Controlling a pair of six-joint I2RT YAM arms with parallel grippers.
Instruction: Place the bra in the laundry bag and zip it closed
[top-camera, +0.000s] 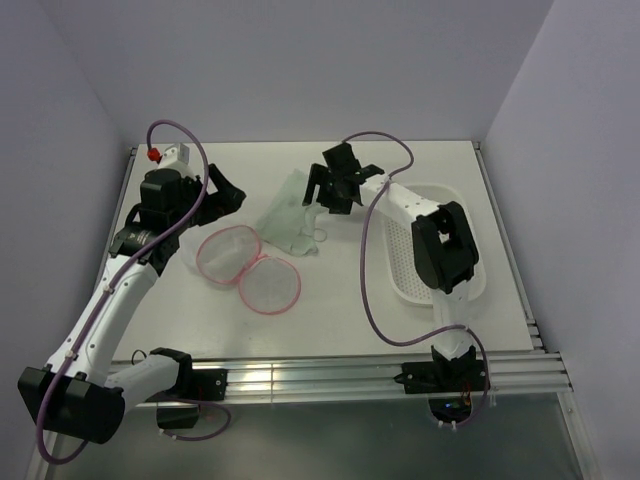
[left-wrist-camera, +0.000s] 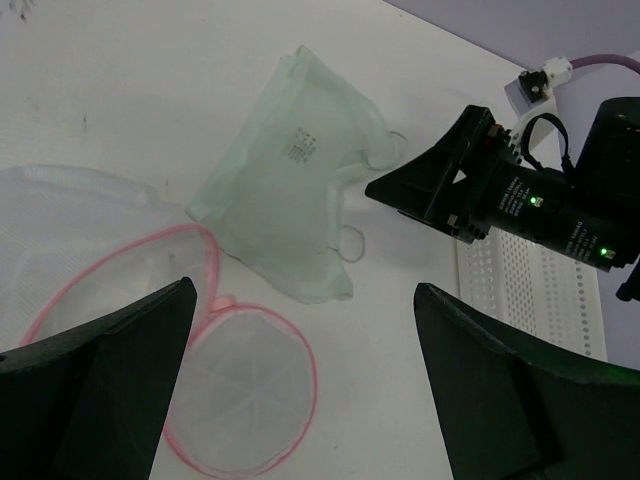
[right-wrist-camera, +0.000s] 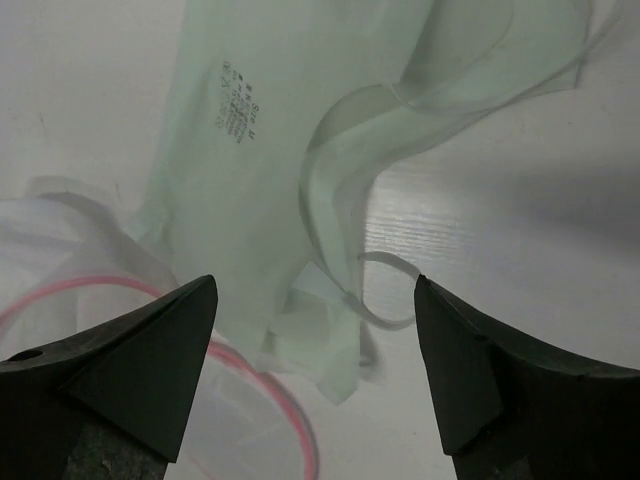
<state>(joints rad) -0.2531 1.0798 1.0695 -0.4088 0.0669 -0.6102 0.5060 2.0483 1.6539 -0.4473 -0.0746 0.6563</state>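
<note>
The bra, pale mint sheer fabric with thin straps, lies crumpled on the white table just behind the laundry bag. The bag lies open flat as two round mesh discs with pink rims. My right gripper hovers over the bra's right edge, open, with nothing between its fingers. In the right wrist view the bra and a strap loop sit below the open gripper. My left gripper is open to the left of the bra. In its own view, the left gripper looks down on the bra and the bag.
A white perforated plastic basket stands at the right of the table, partly under the right arm. The right arm's wrist shows in the left wrist view beside the basket. Purple cables loop above both arms.
</note>
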